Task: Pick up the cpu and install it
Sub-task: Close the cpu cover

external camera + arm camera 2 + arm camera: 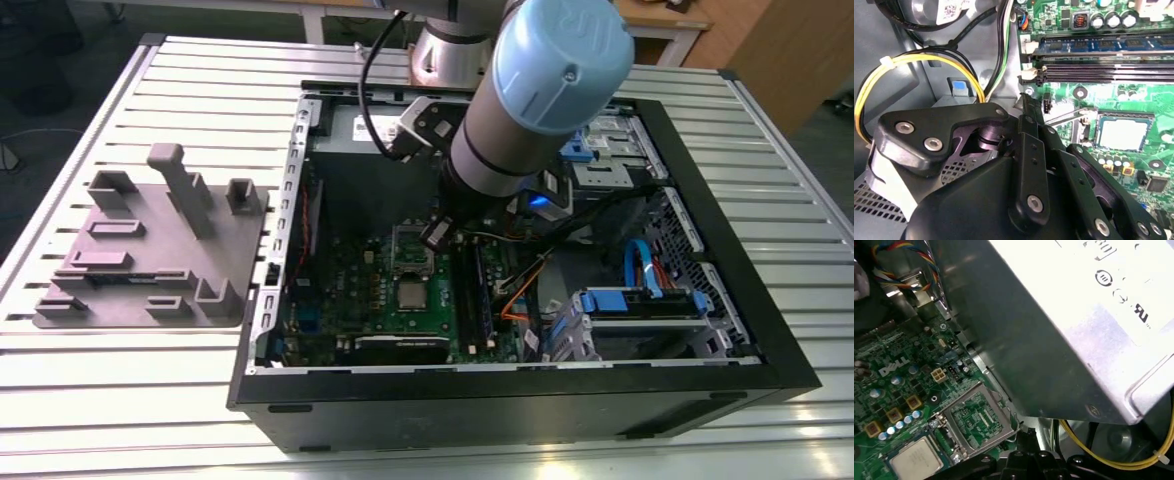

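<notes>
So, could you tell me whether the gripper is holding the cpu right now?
No: in the first wrist view the cpu lies flat in its socket on the motherboard, beside the raised socket cover.

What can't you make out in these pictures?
- Gripper's fingertips: hidden under the arm in the exterior view.
- Whether the cpu is locked down: too small in the exterior view.
- Grey metal box: cut off by the first wrist view's edge.
</notes>
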